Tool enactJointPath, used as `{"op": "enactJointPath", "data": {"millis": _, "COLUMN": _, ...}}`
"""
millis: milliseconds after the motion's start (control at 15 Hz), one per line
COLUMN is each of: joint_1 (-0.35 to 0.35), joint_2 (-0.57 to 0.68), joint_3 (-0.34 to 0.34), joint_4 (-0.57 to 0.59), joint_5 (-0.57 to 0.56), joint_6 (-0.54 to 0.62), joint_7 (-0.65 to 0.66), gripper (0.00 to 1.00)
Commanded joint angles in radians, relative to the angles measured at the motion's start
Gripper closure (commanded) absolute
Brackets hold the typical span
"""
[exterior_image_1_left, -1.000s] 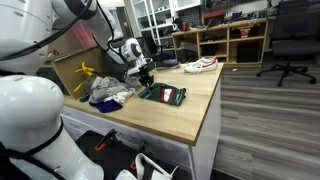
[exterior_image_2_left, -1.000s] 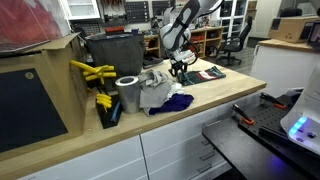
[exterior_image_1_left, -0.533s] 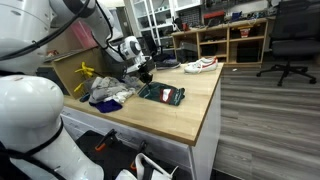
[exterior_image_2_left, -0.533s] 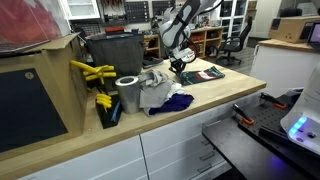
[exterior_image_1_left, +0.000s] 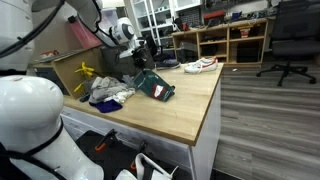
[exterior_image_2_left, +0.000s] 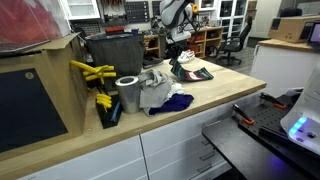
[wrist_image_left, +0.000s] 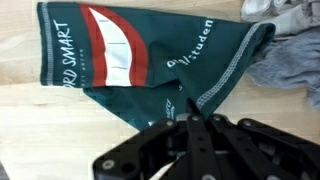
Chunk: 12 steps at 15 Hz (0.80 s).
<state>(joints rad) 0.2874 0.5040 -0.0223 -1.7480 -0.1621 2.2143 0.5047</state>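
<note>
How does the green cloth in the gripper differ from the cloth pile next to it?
The green cloth is dark green with red and white stripes and lettering; the cloth pile is grey, white and blue. The green cloth is pinched by the shut gripper and lifted at one edge; the cloth pile lies crumpled on the table, untouched. Both are soft fabric.

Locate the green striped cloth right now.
In both exterior views the green striped cloth hangs by one edge from the shut gripper, its lower end on the wooden table, just beside the pile of clothes.
</note>
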Motion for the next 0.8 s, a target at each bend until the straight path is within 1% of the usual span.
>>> {"op": "enactJointPath", "data": {"millis": 0, "joint_1": -0.047, "joint_2": -0.111, "joint_3": 0.031, "joint_4": -0.07, "joint_5": 0.07, "joint_6": -0.024, "joint_7": -0.048, "gripper": 0.99}}
{"op": "enactJointPath", "data": {"millis": 267, "joint_1": -0.1, "joint_2": -0.173, "joint_3": 0.045, "joint_4": -0.118, "joint_5": 0.156, "joint_6": -0.029, "joint_7": -0.1, "gripper": 0.99}}
{"op": "enactJointPath", "data": {"millis": 467, "joint_1": -0.147, "joint_2": -0.195, "joint_3": 0.045, "joint_4": -0.15, "joint_5": 0.222, "joint_6": -0.041, "joint_7": -0.138, "gripper": 0.99}}
{"op": "enactJointPath", "data": {"millis": 600, "joint_1": -0.171, "joint_2": -0.206, "joint_3": 0.034, "joint_4": -0.174, "joint_5": 0.243, "joint_6": -0.042, "joint_7": -0.144, "gripper": 0.99}}
{"op": "enactJointPath", "data": {"millis": 733, "joint_1": -0.193, "joint_2": -0.218, "joint_3": 0.018, "joint_4": -0.199, "joint_5": 0.241, "joint_6": -0.038, "joint_7": -0.131, "gripper": 0.99}}
